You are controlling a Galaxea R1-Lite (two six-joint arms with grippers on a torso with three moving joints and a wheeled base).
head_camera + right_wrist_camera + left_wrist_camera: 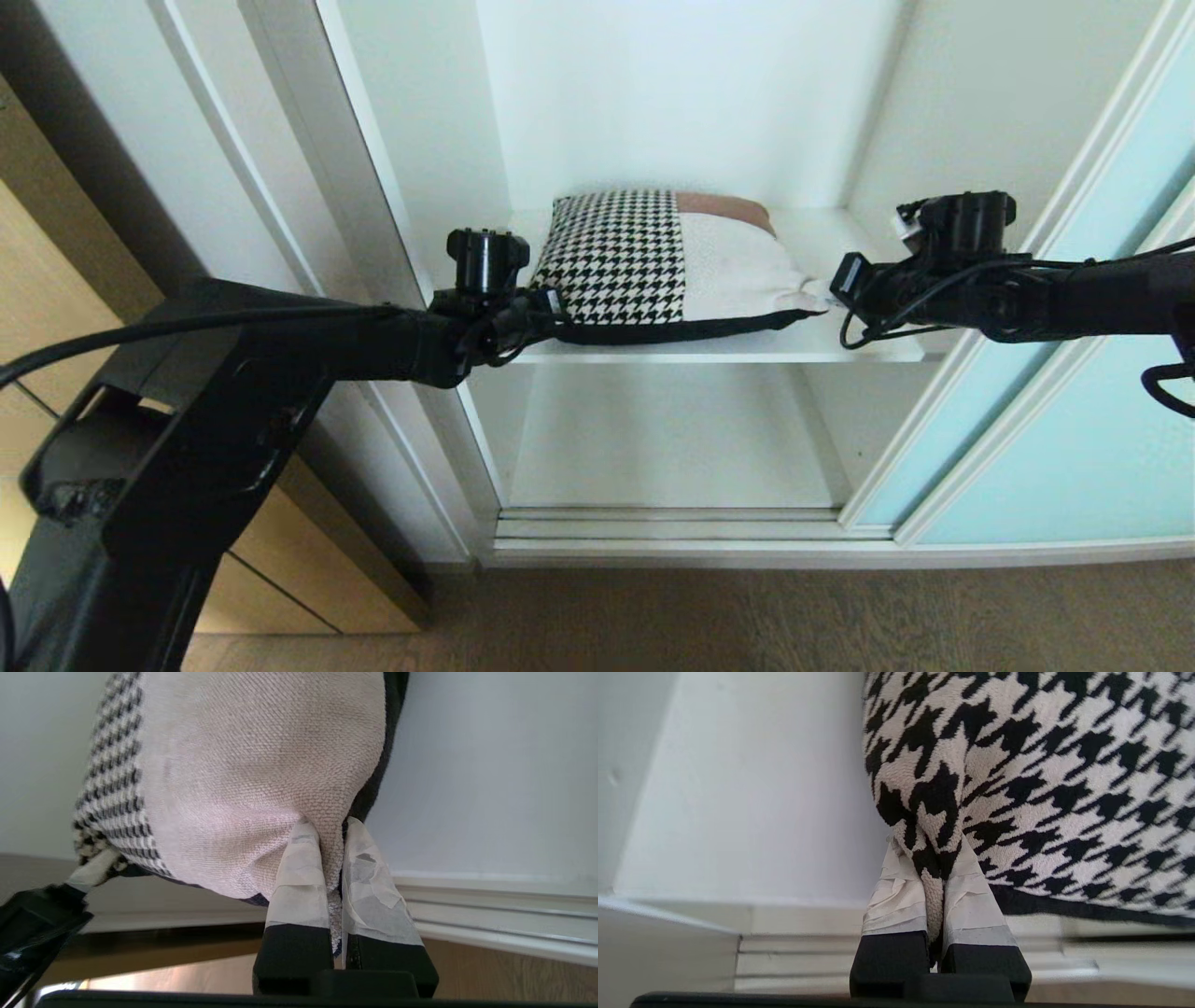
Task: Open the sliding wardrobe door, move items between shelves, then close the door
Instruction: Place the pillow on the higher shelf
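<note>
The cushion [653,266], houndstooth on its left half and cream with a rust-brown strip on the right, lies across the upper of two white shelves [747,350], its front edge over the board's lip. My left gripper [551,308] is shut on the front left corner; in the left wrist view its taped fingers [896,896] pinch a fold of houndstooth cushion [1041,765] fabric. My right gripper [831,294] is shut on the front right corner, taped fingers [369,891] squeezing the cushion's [243,765] cream cloth. The sliding wardrobe door [1055,420] stands slid to the right, leaving the bay open.
A lower white shelf [667,439] lies bare beneath the upper one. White side walls [411,140] flank the bay, with the door track [672,527] along its foot. A light wood cabinet [56,308] stands at the left. Grey wood-grain floor [747,616] runs in front.
</note>
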